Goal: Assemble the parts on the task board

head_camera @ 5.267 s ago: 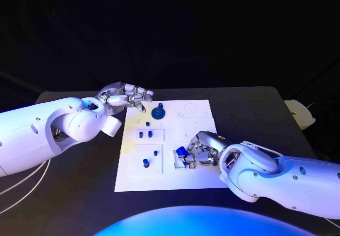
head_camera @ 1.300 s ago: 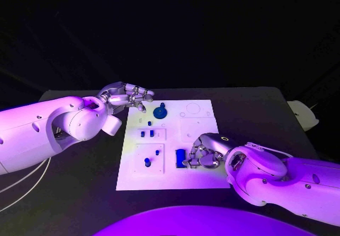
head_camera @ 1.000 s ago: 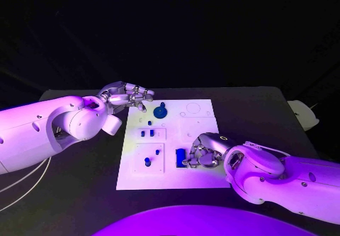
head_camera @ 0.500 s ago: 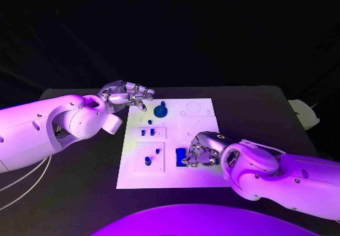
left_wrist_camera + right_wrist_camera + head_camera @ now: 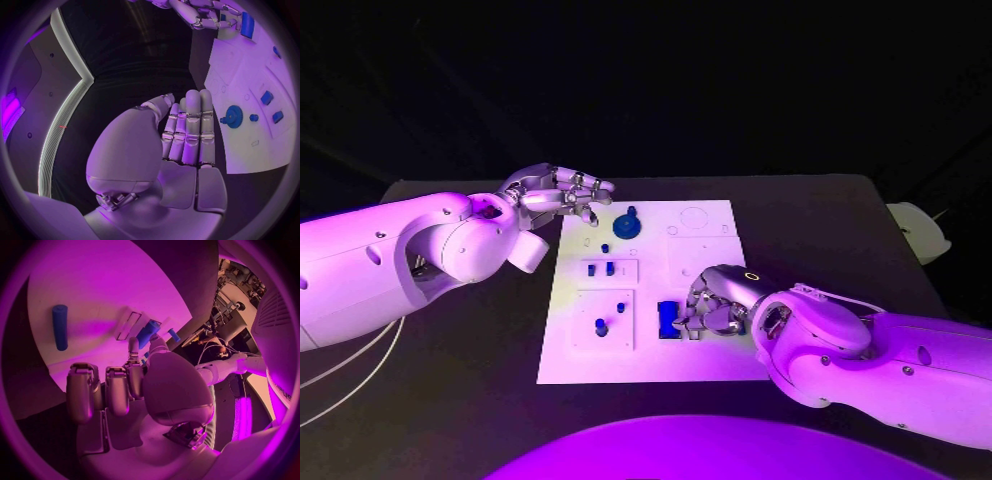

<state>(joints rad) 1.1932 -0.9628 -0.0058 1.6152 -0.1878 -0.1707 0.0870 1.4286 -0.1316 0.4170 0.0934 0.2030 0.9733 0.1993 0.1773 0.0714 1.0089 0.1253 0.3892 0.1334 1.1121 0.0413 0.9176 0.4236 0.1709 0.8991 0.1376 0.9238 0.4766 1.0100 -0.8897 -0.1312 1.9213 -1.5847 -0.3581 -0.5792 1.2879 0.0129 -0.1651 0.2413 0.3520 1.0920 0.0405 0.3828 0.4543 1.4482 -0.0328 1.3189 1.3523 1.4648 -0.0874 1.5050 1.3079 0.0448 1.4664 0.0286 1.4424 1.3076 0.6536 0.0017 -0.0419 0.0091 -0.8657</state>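
The white task board (image 5: 707, 250) lies mid-table. A long blue part (image 5: 668, 318) sits in its near middle, and my right hand (image 5: 711, 303) is right beside it with fingers curled in; from the right wrist view, the hand (image 5: 119, 395) has nothing in it and the part (image 5: 60, 326) lies just clear of the knuckles. A blue gear (image 5: 627, 227) stands at the far end, with small blue pegs (image 5: 599, 269) and another peg (image 5: 600, 326) along the left side. My left hand (image 5: 560, 195) hovers at the far left corner, fingers drawn together, empty (image 5: 184, 140).
A pale object (image 5: 917, 232) sits at the right edge of the black table (image 5: 834, 230). In the left wrist view the board (image 5: 250, 80), the gear (image 5: 233, 116) and my right hand (image 5: 203, 12) show beyond my left hand.
Five seconds ago my right hand held the long blue part tilted over the board; now the part rests in the board. Over the last second the hand crept slightly away from me. Left hand unmoved.
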